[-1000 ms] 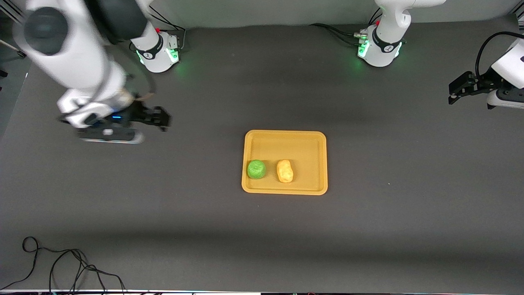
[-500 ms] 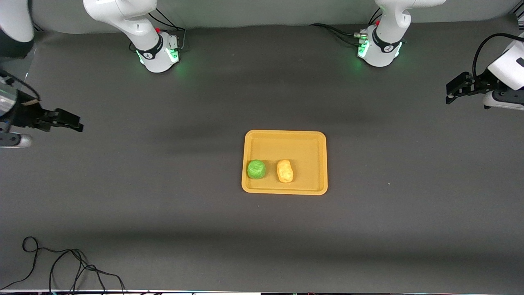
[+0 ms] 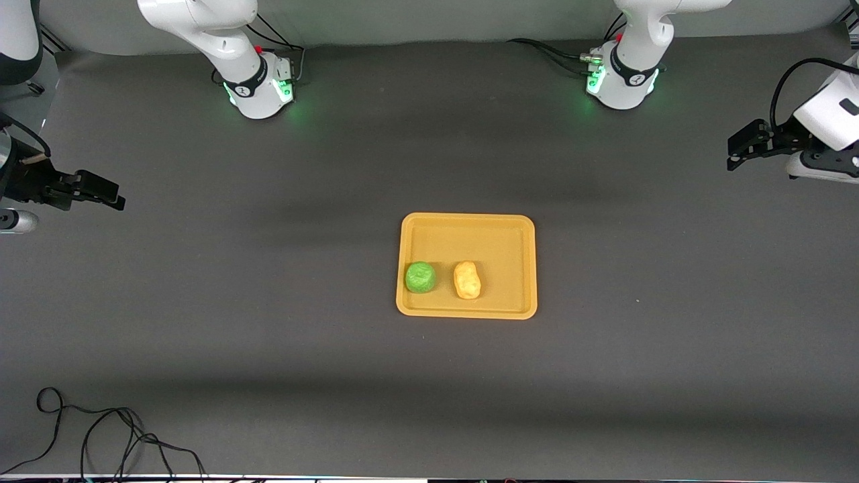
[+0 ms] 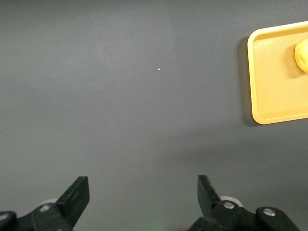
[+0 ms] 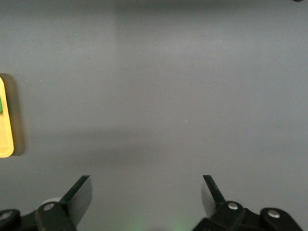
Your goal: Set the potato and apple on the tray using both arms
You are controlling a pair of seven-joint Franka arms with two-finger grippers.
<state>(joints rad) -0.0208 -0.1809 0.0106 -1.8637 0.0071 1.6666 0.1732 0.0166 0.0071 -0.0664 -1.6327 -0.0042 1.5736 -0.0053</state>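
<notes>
The yellow-orange tray [image 3: 468,228] lay flat near the middle of the dark table [image 3: 268,335], its long sides running between the two arms' ends. The green apple [image 3: 420,277] and the yellow-tan potato [image 3: 467,280] both rested inside it, side by side in the half of the tray nearer the front camera, close together with a narrow gap between them. The apple sat toward the right arm's end, right against the rim there; the potato sat nearer the tray's middle, its long axis pointing roughly toward the camera.

The right gripper [image 3: 111,194] hung over bare table at the right arm's end, well apart from the tray, its fingers [image 5: 77,197] spread wide and holding nothing. In the right wrist view only a sliver of the tray's edge showed (with a trace of green at it).

The left gripper [image 3: 737,146] hung over the left arm's end of the table, likewise well apart from the tray, fingers [image 4: 77,195] released and empty. The left wrist view caught one end of the tray and part of the potato.

A loose black cable [image 3: 100,429] lay coiled on the table's edge nearest the front camera, at the right arm's end.
</notes>
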